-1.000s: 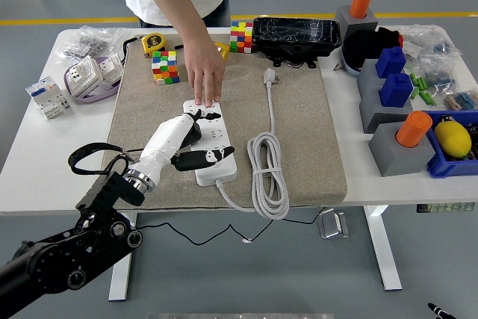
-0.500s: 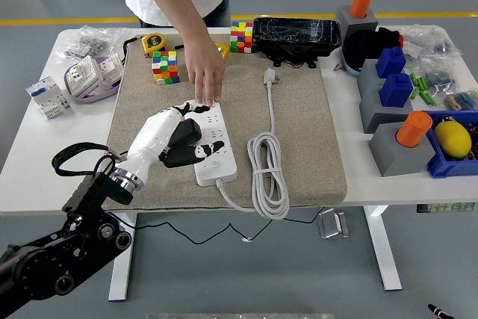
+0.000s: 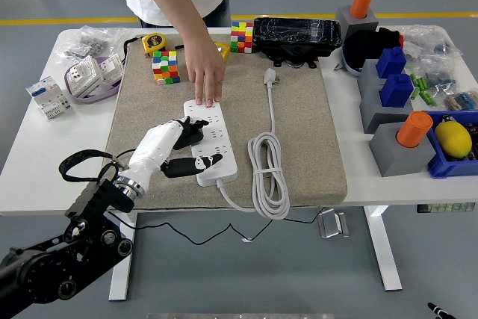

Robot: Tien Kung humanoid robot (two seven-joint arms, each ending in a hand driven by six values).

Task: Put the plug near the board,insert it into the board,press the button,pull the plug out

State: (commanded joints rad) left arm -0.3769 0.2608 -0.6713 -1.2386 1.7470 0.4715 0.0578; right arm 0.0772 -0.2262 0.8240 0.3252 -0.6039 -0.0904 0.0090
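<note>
Black plug in the left hand over the tan mat point(image 3: 314, 147), at the strip's left side, white cable coiled toward the mat's near edge. White table point(image 3: 30, 147) on a grey floor, yellow line behind, clutter both sides. Since half a second back: left hand slid lower along the white power strip point(image 3: 211, 143), thumb and fingers now spread, one black finger resting across the strip's near end, the black plug held. Person's hand point(image 3: 205, 69) unchanged, fingertips pressing the strip's far end. Strip long, flat, sockets up, lying lengthwise on the mat.
</note>
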